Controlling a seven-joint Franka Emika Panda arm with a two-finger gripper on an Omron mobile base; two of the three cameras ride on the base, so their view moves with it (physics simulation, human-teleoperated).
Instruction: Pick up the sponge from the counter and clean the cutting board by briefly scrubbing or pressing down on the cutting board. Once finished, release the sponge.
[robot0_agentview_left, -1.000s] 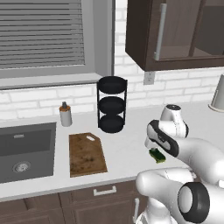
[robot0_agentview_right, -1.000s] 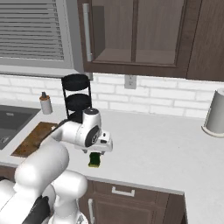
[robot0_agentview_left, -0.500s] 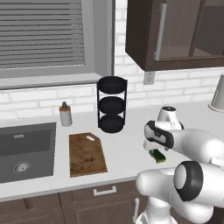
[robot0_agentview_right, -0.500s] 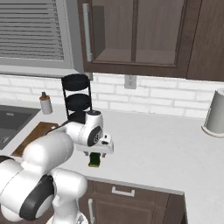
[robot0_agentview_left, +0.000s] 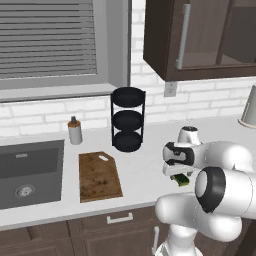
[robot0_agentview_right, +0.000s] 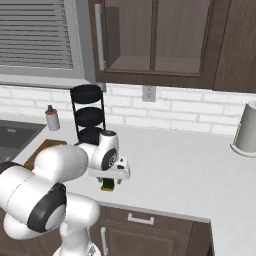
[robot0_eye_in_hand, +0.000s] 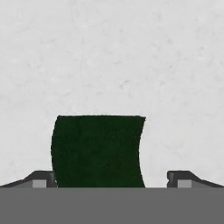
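Note:
The sponge (robot0_eye_in_hand: 98, 151) lies dark green side up on the light counter (robot0_eye_in_hand: 109, 52), near the front edge and right of the cutting board (robot0_agentview_left: 99, 176). My gripper (robot0_eye_in_hand: 112, 178) points straight down over the sponge, open, with a fingertip on either side of it. The left fingertip (robot0_eye_in_hand: 41, 179) is close to the sponge's edge and the right one stands well apart. In the base views the hand (robot0_agentview_left: 177, 167) covers only the back part of the sponge (robot0_agentview_left: 182, 180), and a yellow-green edge of the sponge (robot0_agentview_right: 108, 186) shows under the gripper (robot0_agentview_right: 111, 176). The brown board (robot0_agentview_right: 42, 149) is partly hidden behind my arm.
A black three-tier rack (robot0_agentview_left: 128, 120) stands behind the board, with a small bottle (robot0_agentview_left: 75, 131) to its left. The dark sink (robot0_agentview_left: 27, 170) is at far left. A white canister (robot0_agentview_right: 246, 129) stands at the far right by the wall. Dark cabinets hang above.
The hand has stayed over the sponge with its jaws wide. The arm's lower links have swung round and the hand has shifted slightly. The sponge has not moved.

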